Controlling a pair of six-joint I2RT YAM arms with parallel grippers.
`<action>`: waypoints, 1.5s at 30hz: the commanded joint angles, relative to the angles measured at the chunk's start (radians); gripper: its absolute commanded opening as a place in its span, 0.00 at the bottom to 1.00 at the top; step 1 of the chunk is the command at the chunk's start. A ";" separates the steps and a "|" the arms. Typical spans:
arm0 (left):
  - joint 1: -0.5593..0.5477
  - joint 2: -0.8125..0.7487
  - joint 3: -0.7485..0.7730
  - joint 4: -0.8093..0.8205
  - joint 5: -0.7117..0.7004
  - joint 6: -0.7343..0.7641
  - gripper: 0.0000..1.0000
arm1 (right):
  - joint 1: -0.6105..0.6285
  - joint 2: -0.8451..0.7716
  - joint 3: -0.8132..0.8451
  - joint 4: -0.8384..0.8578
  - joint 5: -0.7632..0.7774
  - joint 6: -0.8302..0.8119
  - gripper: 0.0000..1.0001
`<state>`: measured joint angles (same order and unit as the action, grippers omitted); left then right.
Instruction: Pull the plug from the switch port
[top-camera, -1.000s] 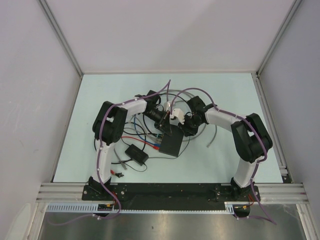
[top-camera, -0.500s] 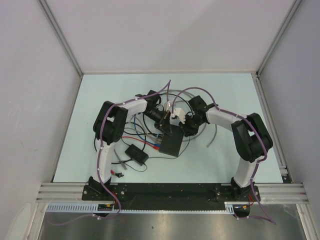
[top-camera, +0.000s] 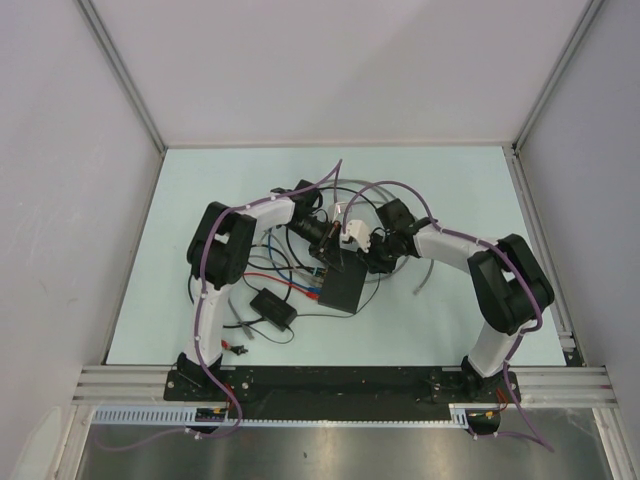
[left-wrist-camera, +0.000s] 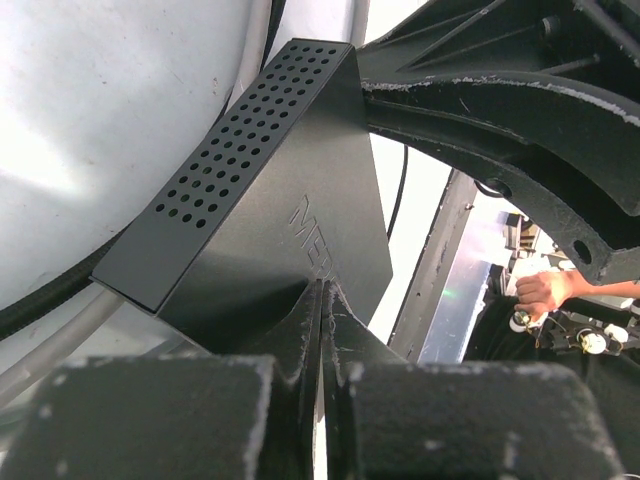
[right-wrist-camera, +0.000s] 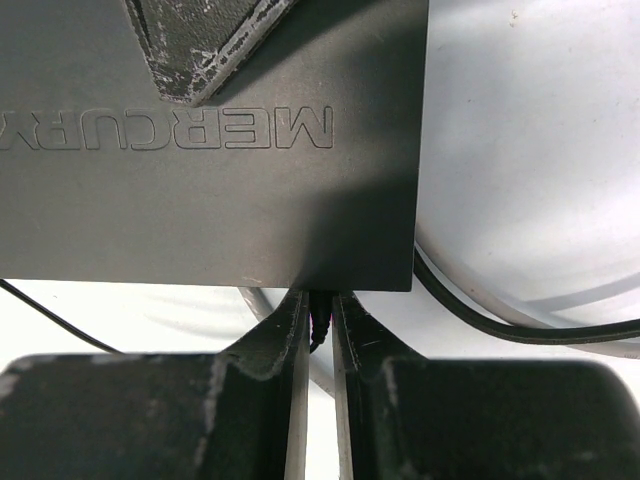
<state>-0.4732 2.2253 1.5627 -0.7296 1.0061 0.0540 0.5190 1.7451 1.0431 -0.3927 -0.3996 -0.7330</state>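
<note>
The switch (top-camera: 340, 288) is a flat dark grey box with raised lettering on its top (right-wrist-camera: 200, 200) and a perforated side (left-wrist-camera: 230, 170). My left gripper (left-wrist-camera: 322, 290) is shut with nothing in it, its tips pressed down on the box top (top-camera: 328, 258); they also show in the right wrist view as worn fingers (right-wrist-camera: 190, 50). My right gripper (right-wrist-camera: 320, 300) is shut on the small black plug (right-wrist-camera: 319, 322) that sticks out of the box's near edge. The switch port is hidden behind that edge and my fingers. From above the right gripper (top-camera: 352, 258) sits at the box's far end.
A smaller black box (top-camera: 272, 306) with thin black wires (top-camera: 275, 280) lies left of the switch. A grey cable (top-camera: 428, 270) curves off to the right. A black cable (right-wrist-camera: 520, 325) runs past the switch's right corner.
My right gripper has narrowed a little onto the plug, and the right arm's elbow has shifted down and to the right. The left gripper stays on the switch.
</note>
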 joint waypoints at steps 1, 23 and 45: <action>0.011 0.069 -0.003 0.048 -0.247 0.090 0.00 | 0.006 -0.019 0.005 -0.061 0.021 0.006 0.00; 0.010 0.048 -0.023 0.035 -0.291 0.122 0.00 | -0.048 -0.035 0.003 -0.083 -0.019 0.067 0.00; 0.007 0.054 -0.023 0.035 -0.319 0.130 0.00 | 0.059 -0.038 -0.012 -0.053 0.398 0.096 0.00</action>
<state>-0.4736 2.2272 1.5654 -0.7467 1.0027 0.0795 0.5812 1.7180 1.0405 -0.4473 -0.1932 -0.6067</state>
